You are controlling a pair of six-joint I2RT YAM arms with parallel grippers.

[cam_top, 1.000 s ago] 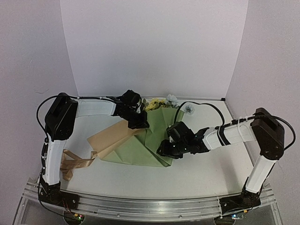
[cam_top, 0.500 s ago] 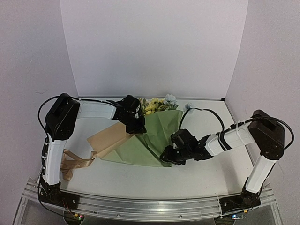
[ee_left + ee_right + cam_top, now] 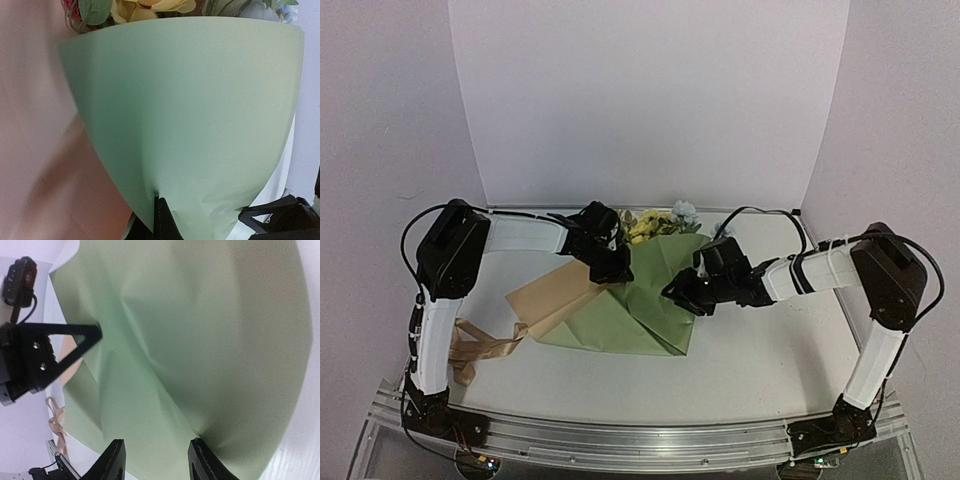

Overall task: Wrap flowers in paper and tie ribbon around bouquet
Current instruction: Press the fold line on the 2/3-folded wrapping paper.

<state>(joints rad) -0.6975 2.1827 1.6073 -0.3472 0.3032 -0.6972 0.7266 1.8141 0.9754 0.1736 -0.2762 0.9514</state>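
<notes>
Both claws flank the flowers [image 3: 650, 225], whose blooms point away: left claw [image 3: 612, 268] pinches the paper [image 3: 605, 325], right claw [image 3: 678, 292] open.

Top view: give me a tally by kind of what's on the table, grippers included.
paper sheet: 1
flowers, one bunch: 1
ribbon: 1
grippers: 2, left gripper and right gripper
Total: 5
</notes>
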